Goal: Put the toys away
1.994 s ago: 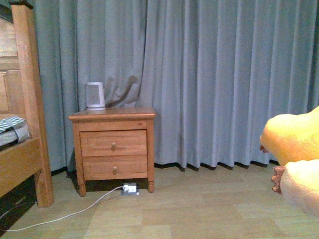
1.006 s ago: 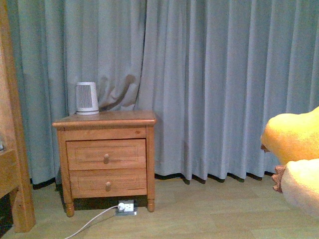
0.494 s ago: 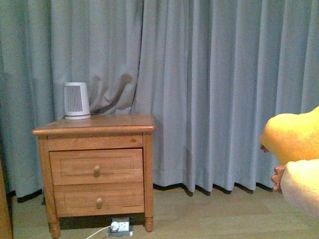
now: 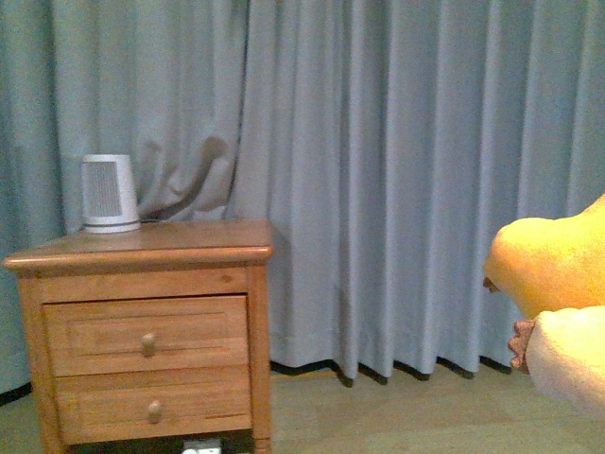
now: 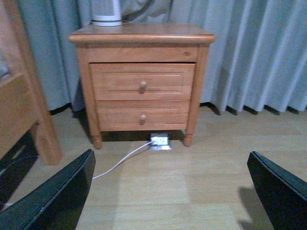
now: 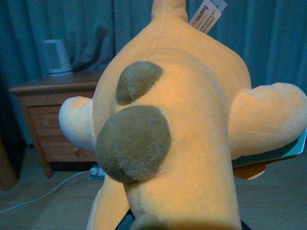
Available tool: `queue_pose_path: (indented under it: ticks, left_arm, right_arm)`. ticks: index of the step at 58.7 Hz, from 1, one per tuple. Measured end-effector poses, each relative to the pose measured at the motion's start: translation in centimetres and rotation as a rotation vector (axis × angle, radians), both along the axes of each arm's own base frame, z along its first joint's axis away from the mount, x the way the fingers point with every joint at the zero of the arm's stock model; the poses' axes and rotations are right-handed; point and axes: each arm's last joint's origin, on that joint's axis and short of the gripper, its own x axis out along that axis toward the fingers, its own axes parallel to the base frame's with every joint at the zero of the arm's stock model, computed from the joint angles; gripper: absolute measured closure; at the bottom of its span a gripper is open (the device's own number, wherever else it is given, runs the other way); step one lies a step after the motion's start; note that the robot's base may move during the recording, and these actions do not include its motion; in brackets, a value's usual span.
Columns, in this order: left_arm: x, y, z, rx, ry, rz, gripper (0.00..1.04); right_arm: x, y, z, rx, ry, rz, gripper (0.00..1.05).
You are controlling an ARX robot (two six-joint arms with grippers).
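One orange-yellow plush animal (image 6: pixel 163 124) sits clamped in the right jaws, left jaws wide; seemingly mid-carry, next needing a drop-off spot.

Orange plush toy (image 4: pixel 553 270) at right edge; nightstand (image 4: pixel 142 326) left, white appliance (image 4: pixel 109 194) atop

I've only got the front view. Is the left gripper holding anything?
Observer: No. The left gripper is open and empty.
Operator: What's off to the left of the nightstand?
Observer: A wooden bed frame stands right beside the nightstand.
Operator: I only see the edge of the plush. Anything notable on it?
Observer: The plush has a white printed tag sticking out near one end.
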Motion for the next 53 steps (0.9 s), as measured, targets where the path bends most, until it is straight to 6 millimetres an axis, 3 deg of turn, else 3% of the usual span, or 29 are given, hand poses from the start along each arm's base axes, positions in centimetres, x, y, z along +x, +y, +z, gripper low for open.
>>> queue_pose_path:
  ticks: [53]
  left_arm:
    - [0.00,-0.02,-0.01,0.000,0.001,-0.005,0.06]
  right_arm:
    - [0.00,-0.04,0.01,0.000,-0.001,-0.012,0.98]
